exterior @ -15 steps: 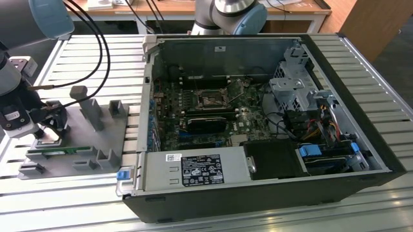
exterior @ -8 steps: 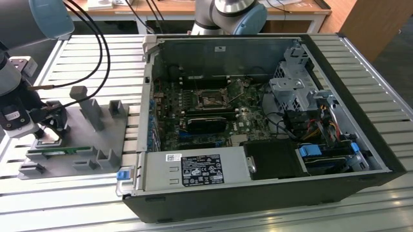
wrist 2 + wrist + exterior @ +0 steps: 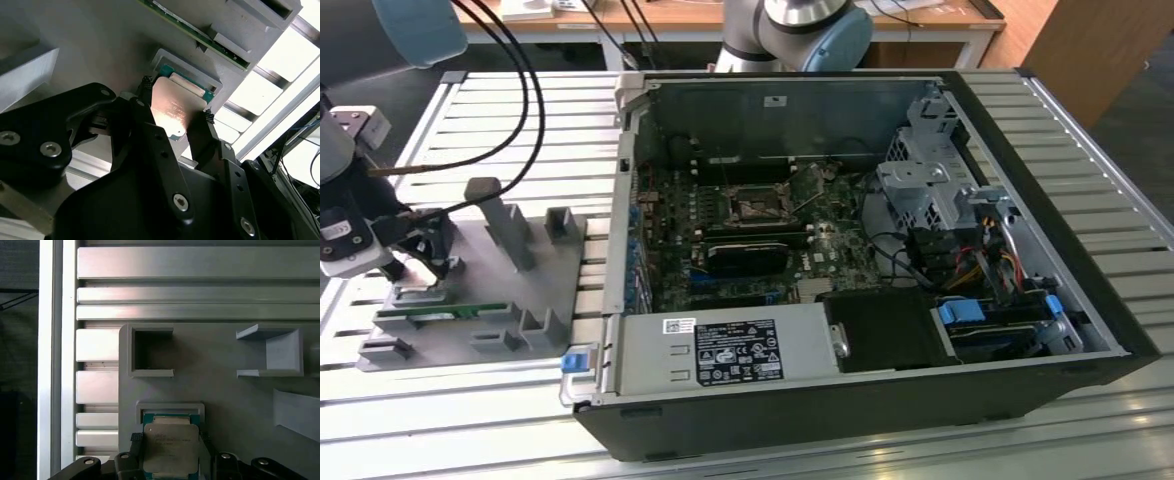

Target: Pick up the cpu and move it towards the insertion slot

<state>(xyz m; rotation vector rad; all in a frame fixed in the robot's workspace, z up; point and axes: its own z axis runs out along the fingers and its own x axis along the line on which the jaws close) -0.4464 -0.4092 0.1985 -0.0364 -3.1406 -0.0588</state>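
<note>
- We are pinching the cpu (image 3: 171,450) by opposite edges in the gripper (image 3: 176,101), fingers narrowed, over its nest on the gray fixture (image 3: 240,405), well apart from the insertion slot (image 3: 757,207).
- We are risking a tilt or slip, since the fingers are catching only thin edges.

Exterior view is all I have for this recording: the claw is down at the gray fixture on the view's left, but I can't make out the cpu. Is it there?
Observer: Yes. In the first wrist view the cpu sits at a gray walled pocket.
Operator: Gripped?
Observer: In the second wrist view the claw has its fingertips apparently pressed against two opposite edges of the chip.
Operator: Lifted clear?
Observer: Height is unclear; in the first wrist view it lies squarely over its pocket, with the rim framing one edge.
</note>
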